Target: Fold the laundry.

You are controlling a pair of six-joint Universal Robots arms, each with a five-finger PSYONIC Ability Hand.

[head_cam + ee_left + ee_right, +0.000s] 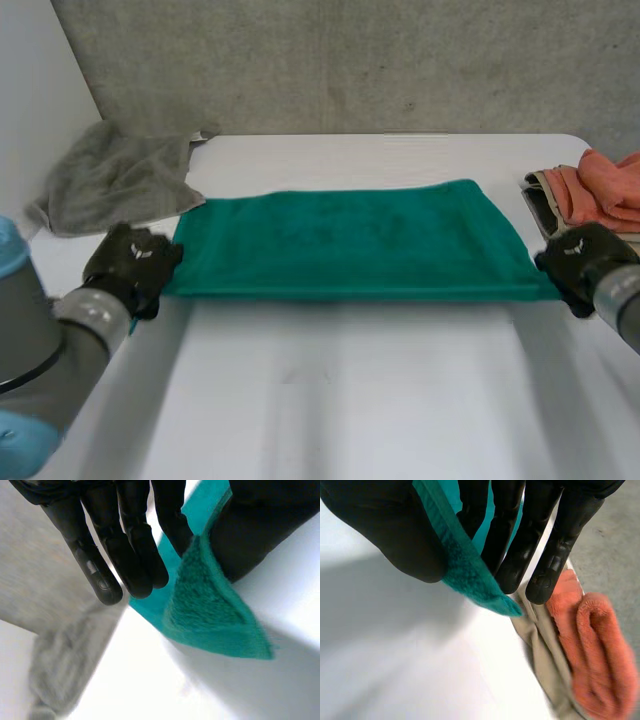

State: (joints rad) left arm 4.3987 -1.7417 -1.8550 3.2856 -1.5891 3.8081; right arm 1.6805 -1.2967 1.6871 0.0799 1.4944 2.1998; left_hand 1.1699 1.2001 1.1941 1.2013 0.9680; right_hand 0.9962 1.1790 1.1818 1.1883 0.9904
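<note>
Green towel (350, 240) is stretched between the hands, its near edge held up off the white table (340, 400), long side facing the robot. Left hand (130, 265) pinches the near-left corner between thumb and fingers. Right hand (580, 262) pinches the near-right corner the same way. Both corners are slightly lifted in the wrist views.

Progress looks early: corners gripped, no fold visible on this towel, and whether it is already doubled is unclear. Crumpled grey cloth (115, 180) at the far left looks unfolded. Orange cloth (610, 190) on a beige cloth (545, 200) at the right looks like a finished stack.

Room: open table in front of the towel and a clear strip behind it. The 2 side piles sit near the towel's ends, so side travel is tight.
</note>
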